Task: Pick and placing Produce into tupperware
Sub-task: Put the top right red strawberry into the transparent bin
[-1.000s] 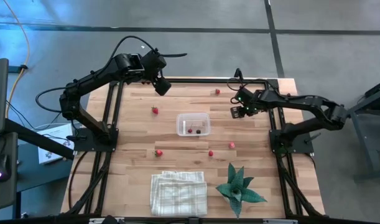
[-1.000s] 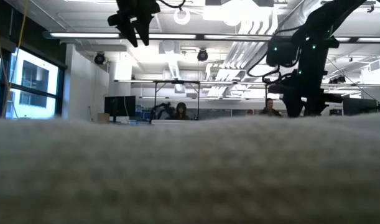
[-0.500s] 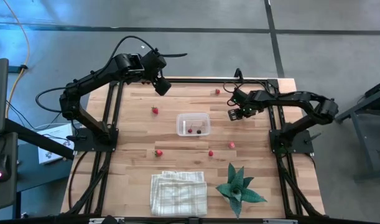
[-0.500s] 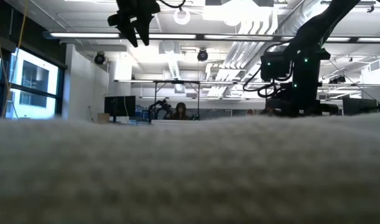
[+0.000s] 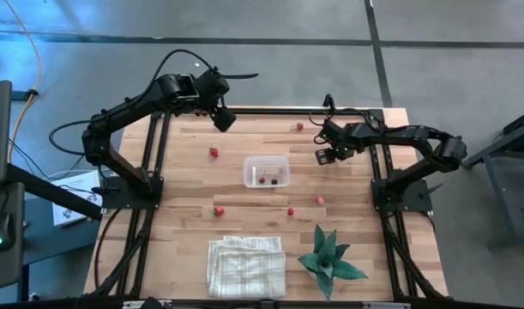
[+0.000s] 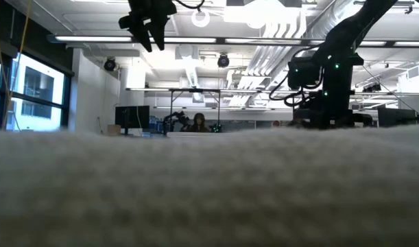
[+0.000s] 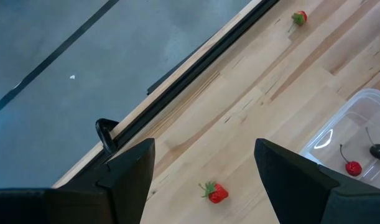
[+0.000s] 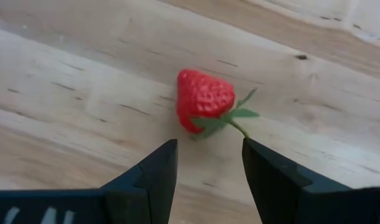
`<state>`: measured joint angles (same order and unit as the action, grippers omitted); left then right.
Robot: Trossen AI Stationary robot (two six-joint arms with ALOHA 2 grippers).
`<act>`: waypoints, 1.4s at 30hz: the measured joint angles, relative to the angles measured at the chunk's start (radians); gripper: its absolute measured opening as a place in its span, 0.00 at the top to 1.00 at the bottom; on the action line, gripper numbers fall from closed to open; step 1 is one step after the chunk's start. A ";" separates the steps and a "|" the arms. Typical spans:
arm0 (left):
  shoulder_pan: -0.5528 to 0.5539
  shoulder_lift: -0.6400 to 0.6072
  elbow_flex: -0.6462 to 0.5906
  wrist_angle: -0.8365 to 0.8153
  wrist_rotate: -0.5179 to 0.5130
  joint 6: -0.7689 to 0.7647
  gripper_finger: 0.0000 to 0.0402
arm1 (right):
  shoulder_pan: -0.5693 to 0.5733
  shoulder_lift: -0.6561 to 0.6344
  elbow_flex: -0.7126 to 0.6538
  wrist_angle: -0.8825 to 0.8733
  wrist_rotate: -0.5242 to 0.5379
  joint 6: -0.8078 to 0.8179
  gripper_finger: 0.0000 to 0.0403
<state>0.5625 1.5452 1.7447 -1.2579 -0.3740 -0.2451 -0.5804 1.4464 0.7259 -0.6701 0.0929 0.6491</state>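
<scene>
The clear tupperware [image 5: 267, 171] stands mid-table with two small dark and red pieces inside. Red strawberries lie loose on the wood around it: [image 5: 213, 153], [image 5: 300, 126], [image 5: 218, 211], [image 5: 291, 211], [image 5: 320, 200]. My right gripper [image 5: 322, 157] is low, just right of the tupperware. It is open [image 8: 209, 148], and a strawberry [image 8: 205, 101] lies on the wood just ahead of its fingertips, untouched. My left gripper [image 5: 225, 120] hangs raised over the far left part of the table, open [image 7: 205, 155], above a strawberry [image 7: 216, 192].
A checked folded cloth [image 5: 246, 266] lies at the near edge and fills the low view's foreground [image 6: 209, 185], hiding the tabletop there. A green spiky plant [image 5: 328, 257] stands to the cloth's right. Black frame rails [image 5: 150, 154] run along both sides.
My right gripper has moved a little toward the table's left and come down, and is still moving slowly. The left arm and the produce have kept their places.
</scene>
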 joint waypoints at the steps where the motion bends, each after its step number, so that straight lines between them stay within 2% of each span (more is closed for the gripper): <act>1: 0.000 0.000 0.000 0.000 0.000 0.000 0.34 | 0.000 0.000 0.008 -0.011 -0.004 -0.005 0.57; 8: 0.000 0.000 0.000 0.000 0.000 -0.013 0.34 | -0.009 -0.001 0.067 -0.071 -0.007 -0.129 0.57; 16: 0.000 0.000 0.000 0.000 0.000 -0.023 0.34 | -0.045 -0.001 0.105 -0.197 -0.010 -0.412 0.57; 23: 0.000 0.000 0.000 0.000 0.000 -0.046 0.34 | -0.087 -0.001 0.096 -0.169 -0.040 -0.553 0.57; 31: 0.000 0.000 0.000 0.000 0.000 -0.055 0.34 | -0.115 0.012 0.096 -0.161 -0.049 -0.634 0.57; 42: 0.000 0.000 0.000 0.000 0.000 -0.068 0.34 | -0.115 0.100 0.095 -0.108 -0.049 -0.688 0.57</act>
<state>0.5629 1.5452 1.7447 -1.2583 -0.3744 -0.3132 -0.6956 1.5464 0.8211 -0.7784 0.0437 -0.0393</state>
